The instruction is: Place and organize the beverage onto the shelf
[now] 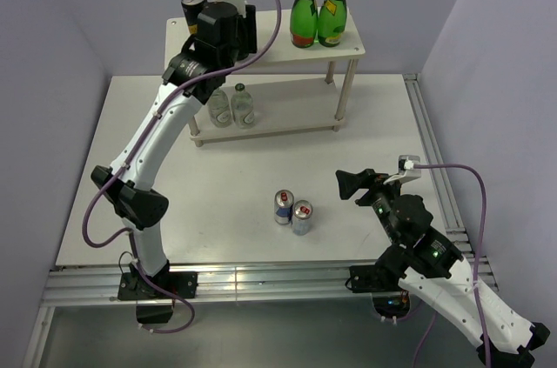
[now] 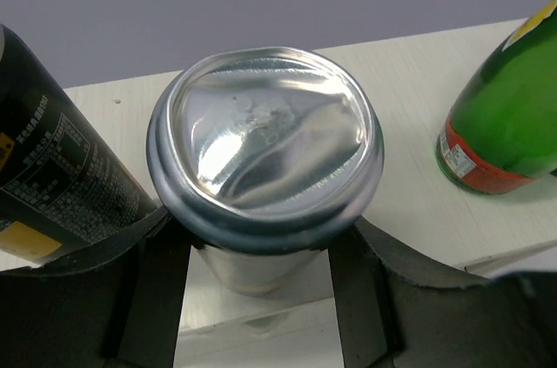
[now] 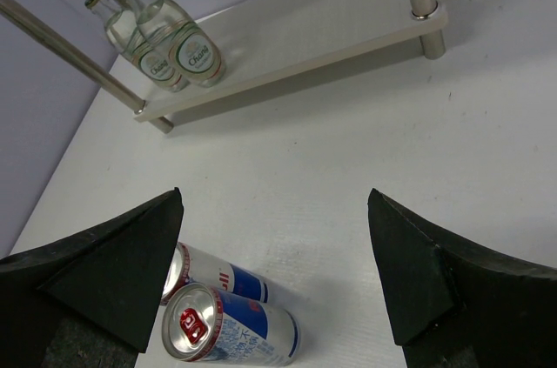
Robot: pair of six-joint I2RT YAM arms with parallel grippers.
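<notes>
Dark fingers [image 2: 152, 298] of the left tool [image 2: 261, 294] are clenched on a can [image 2: 265, 155] just below its dented silver end. They hold it over the front of the top board [image 1: 278, 50] of the shelf [image 1: 291, 103]. Whether its base touches the board is hidden.

The main risk, as I judge it, is the can's place near the board's front edge. A tilted or early release could tip it off onto the bench [image 1: 218, 185]. A black-and-yellow can [image 2: 52, 177] stands just beside it on the left, and a widening finger or a sideways nudge could knock that over too.

On the right, two green glass bottles [image 1: 318, 10] stand apart but limit the room on that tier. Two clear bottles [image 1: 231, 107] fill the lower board's left end. Two silver-blue cans [image 3: 231, 329] stand on the bench, touching or nearly so. The right tool [image 3: 274, 207] hangs near them, released wide, and grasping one could topple its neighbour.
</notes>
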